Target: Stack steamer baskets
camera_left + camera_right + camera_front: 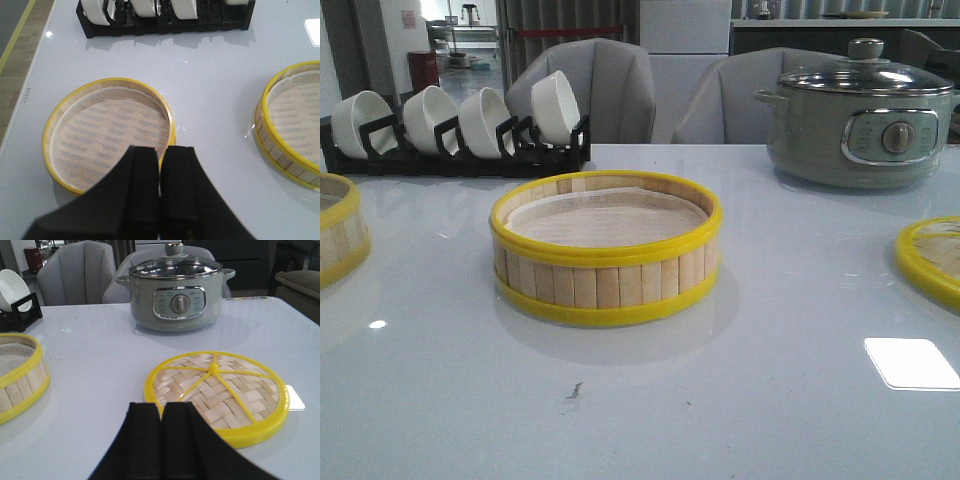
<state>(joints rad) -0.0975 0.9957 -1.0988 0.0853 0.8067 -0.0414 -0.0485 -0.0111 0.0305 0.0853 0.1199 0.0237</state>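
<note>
Front view gives me the layout: one steamer basket (606, 250) sits in the middle of the table (720, 400), upright, with its white liner showing inside the yellow rim. I take this middle basket as my landmark. To its left, well apart, a second basket (338, 232) is cut off by the frame edge; to its right, also well apart, the woven lid (932, 256) lies flat on the table. Behind the middle basket and to the left stands the black rack with white bowls (455, 125); behind it and to the right is the grey-green electric pot (860, 120) with its glass lid.

My left gripper (162, 165) hangs over the near rim of the second basket (107, 132), clenched, fingers pressed together and holding nothing. My right gripper (161, 422) is likewise closed and empty, poised just short of the lid (217, 392).

I judge the spread is deliberate: each piece lies on the side of the arm meant to fetch it, with the middle basket as the base of the stack. Nothing is stacked yet. The left basket would likely go on first, the lid last, so I would need to open the left gripper before pinching the rim. The slatted wall is thin, so a shallow pinch could slip.
</note>
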